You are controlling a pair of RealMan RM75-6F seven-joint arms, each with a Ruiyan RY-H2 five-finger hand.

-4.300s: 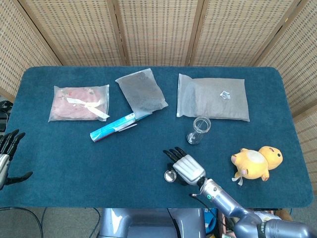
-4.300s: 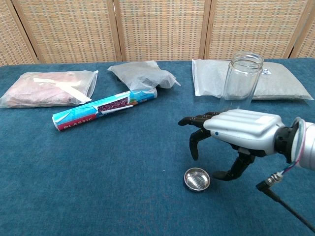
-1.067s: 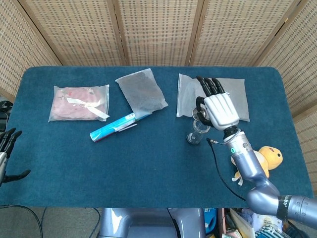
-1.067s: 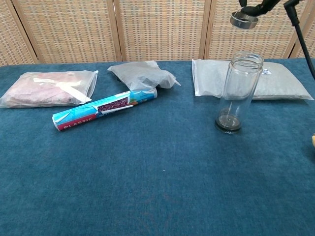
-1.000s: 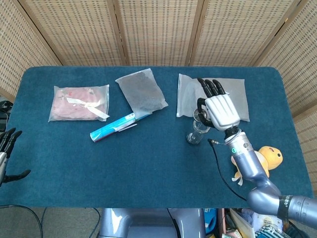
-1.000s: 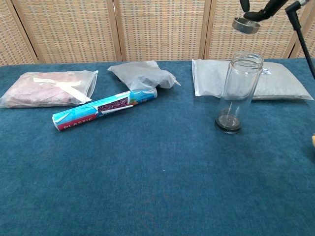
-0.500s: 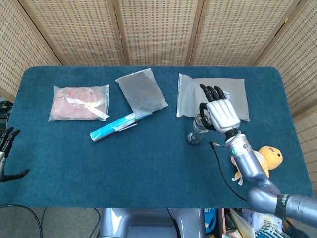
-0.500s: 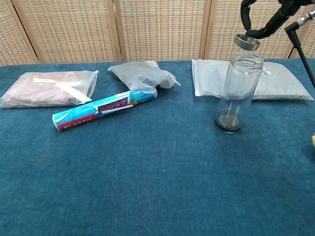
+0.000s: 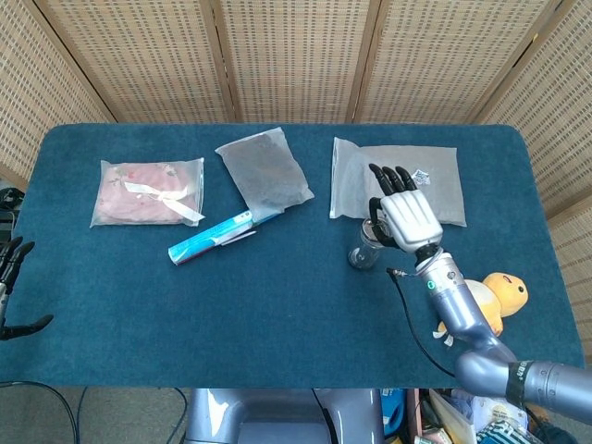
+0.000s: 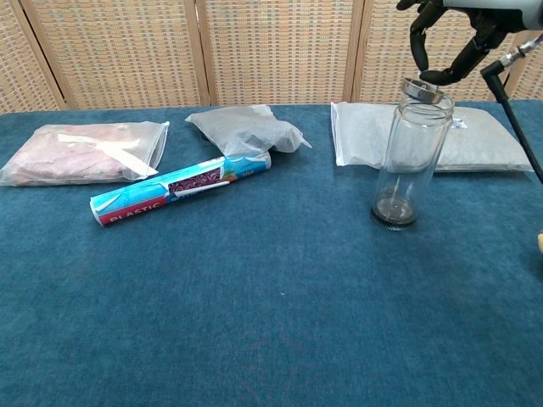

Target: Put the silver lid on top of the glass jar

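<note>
The clear glass jar (image 10: 412, 157) stands upright on the blue table, right of centre. The silver lid (image 10: 422, 89) sits at the jar's mouth, slightly tilted, touching the rim. My right hand (image 10: 454, 34) reaches down from above and pinches the lid between thumb and a finger. In the head view the right hand (image 9: 407, 218) covers the jar's mouth, and only the lower part of the jar (image 9: 363, 253) shows. My left hand (image 9: 9, 282) hangs at the table's near left edge, fingers spread, holding nothing.
A pink packet (image 9: 148, 191), a grey bag (image 9: 264, 169) and a white bag (image 9: 398, 180) lie along the far side. A blue tube (image 9: 211, 237) lies left of the jar. A yellow plush toy (image 9: 481, 301) sits near the right edge. A cable (image 10: 513, 110) trails from my right wrist.
My right hand has come down with the lid, from well above the jar to the jar's rim. The left hand has barely moved.
</note>
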